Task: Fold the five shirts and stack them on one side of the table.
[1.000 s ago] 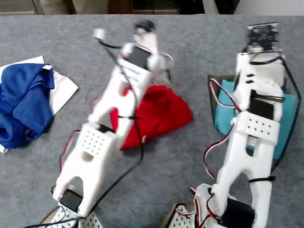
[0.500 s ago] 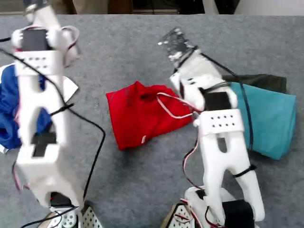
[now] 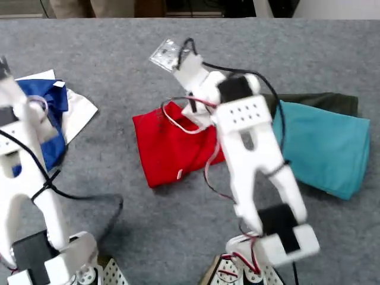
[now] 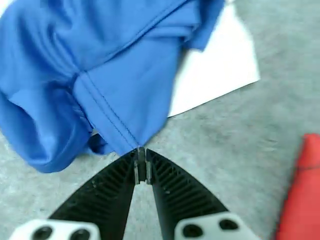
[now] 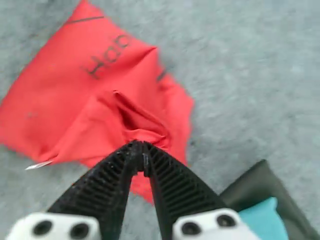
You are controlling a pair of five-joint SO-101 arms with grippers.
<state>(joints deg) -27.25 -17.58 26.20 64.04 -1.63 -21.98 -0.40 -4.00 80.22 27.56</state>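
Note:
The crumpled blue shirt (image 3: 56, 101) lies at the table's left on a white shirt (image 3: 80, 113). My left gripper (image 4: 141, 167) is shut and empty above the edge of the blue shirt (image 4: 100, 75), with the white shirt (image 4: 215, 70) beyond it. The left arm (image 3: 24, 148) stands over that pile. In the middle lies the red shirt (image 3: 166, 148), partly folded. My right gripper (image 5: 144, 150) is shut and empty above the red shirt (image 5: 75, 100); its arm (image 3: 243, 124) covers the shirt's right side.
A folded teal shirt (image 3: 323, 148) rests on a dark green shirt (image 3: 320, 100) at the right. Grey carpet-like table surface (image 3: 119, 59) runs open along the back and front middle. Arm cables trail over the table near the front left.
The left arm swung from the red shirt over to the blue pile at the left. The right arm swung from the teal shirt to the red shirt.

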